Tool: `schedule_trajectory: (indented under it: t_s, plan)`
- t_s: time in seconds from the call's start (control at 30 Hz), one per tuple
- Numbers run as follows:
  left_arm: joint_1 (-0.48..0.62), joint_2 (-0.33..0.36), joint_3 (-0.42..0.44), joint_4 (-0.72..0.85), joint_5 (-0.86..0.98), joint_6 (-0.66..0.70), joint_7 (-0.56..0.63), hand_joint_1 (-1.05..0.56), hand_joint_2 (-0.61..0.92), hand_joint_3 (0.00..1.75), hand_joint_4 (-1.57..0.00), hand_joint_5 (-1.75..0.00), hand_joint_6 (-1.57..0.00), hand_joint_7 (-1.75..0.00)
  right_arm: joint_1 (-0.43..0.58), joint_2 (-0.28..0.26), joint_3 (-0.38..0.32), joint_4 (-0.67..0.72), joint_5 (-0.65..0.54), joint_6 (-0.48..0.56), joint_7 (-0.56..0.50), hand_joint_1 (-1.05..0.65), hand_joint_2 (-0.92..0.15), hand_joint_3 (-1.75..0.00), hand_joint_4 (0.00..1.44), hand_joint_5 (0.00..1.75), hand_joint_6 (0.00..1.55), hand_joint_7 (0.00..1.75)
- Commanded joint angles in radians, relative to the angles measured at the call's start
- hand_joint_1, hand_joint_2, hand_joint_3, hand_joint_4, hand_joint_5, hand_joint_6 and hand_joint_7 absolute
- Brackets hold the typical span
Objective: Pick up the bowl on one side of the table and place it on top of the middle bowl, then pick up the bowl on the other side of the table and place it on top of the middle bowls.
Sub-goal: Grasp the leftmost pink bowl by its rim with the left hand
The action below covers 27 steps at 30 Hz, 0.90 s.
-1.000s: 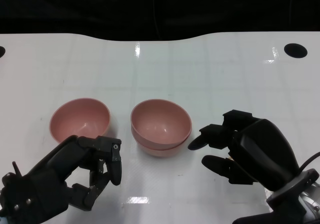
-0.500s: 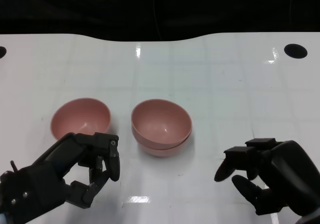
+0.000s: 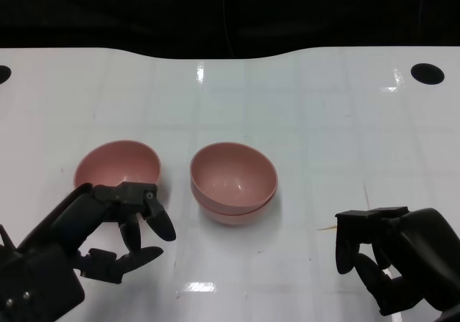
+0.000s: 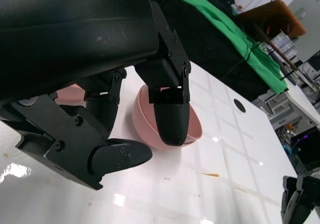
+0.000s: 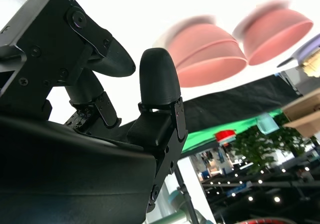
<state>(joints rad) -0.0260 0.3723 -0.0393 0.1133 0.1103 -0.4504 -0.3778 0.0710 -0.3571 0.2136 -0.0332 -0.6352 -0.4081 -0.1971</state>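
Observation:
The left pink bowl (image 3: 117, 164) sits on the white table (image 3: 302, 113). In the middle, one pink bowl sits nested in another, forming the middle stack (image 3: 233, 181). My left hand (image 3: 97, 236) is just in front of the left bowl, fingers spread and holding nothing; whether a fingertip touches the rim is unclear. My right hand (image 3: 392, 261) is at the lower right, well away from the stack, empty with its fingers closed. The left wrist view shows the stack (image 4: 142, 109) behind my left fingers (image 4: 170, 121). The right wrist view shows the stack (image 5: 207, 51) and the left bowl (image 5: 277, 29), blurred.
A black round hole (image 3: 427, 72) marks the table's far right and another (image 3: 2, 72) its far left edge. The table's far edge meets a dark background. A green cloth (image 4: 225, 29) lies beyond the table in the left wrist view.
My right hand has drawn back from beside the middle stack to the lower right corner. My left hand has spread its fingers wider and edged toward the left bowl.

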Motion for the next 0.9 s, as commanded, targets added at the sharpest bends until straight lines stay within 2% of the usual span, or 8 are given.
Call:
schedule_trajectory:
  t_s: [0.03,0.07,0.13,0.4,0.5,0.63,0.73,0.9]
  plan:
    - [-0.019,0.035,0.023,0.033,0.042,-0.069,0.044,-0.25,0.80,0.44,-0.64,-1.39,-0.80,-0.74,-0.015,-0.003,-0.005,0.020,-0.006,0.004,0.000,-0.09,-0.15,-1.59,0.97,1.75,0.79,1.64]
    - [-0.020,0.038,0.027,0.033,0.054,-0.079,0.056,-0.26,0.87,0.31,-0.64,-1.30,-0.82,-0.63,-0.017,-0.001,-0.005,0.023,-0.007,0.006,0.001,-0.09,-0.16,-1.56,0.97,1.75,0.80,1.63]
    - [-0.013,0.047,0.037,0.003,0.087,-0.065,0.081,-0.29,0.91,0.20,-0.63,-1.22,-0.82,-0.51,-0.019,0.001,-0.004,0.024,-0.011,0.008,0.001,-0.09,-0.17,-1.55,0.97,1.75,0.80,1.62]
    - [0.010,0.077,0.060,-0.149,0.246,0.040,0.146,-0.45,0.92,0.03,-0.62,-0.77,-0.76,-0.10,-0.021,-0.005,-0.005,0.026,-0.022,0.021,0.010,-0.09,-0.19,-1.51,0.96,1.75,0.80,1.59]
    - [0.005,0.093,0.066,-0.193,0.314,0.068,0.171,-0.50,0.92,0.01,-0.60,-0.68,-0.73,-0.04,-0.022,-0.004,-0.009,0.026,-0.020,0.030,0.011,-0.10,-0.21,-1.49,0.95,1.75,0.80,1.59]
    - [-0.004,0.122,0.061,-0.267,0.442,0.181,0.160,-0.53,0.92,0.02,-0.52,-0.52,-0.67,0.00,-0.022,-0.006,-0.011,0.026,-0.024,0.037,0.011,-0.11,-0.22,-1.49,0.95,1.75,0.80,1.59]
    - [-0.017,0.141,0.048,-0.302,0.527,0.246,0.156,-0.53,0.91,0.01,-0.56,-0.36,-0.64,0.00,-0.021,-0.007,-0.012,0.022,-0.027,0.046,0.013,-0.11,-0.22,-1.48,0.95,1.75,0.80,1.59]
    - [-0.047,0.164,0.021,-0.307,0.584,0.323,0.123,-0.55,0.87,0.00,-0.56,-0.28,-0.54,0.00,-0.021,-0.004,-0.012,0.021,-0.013,0.048,0.021,-0.09,-0.21,-1.48,0.96,1.75,0.80,1.59]
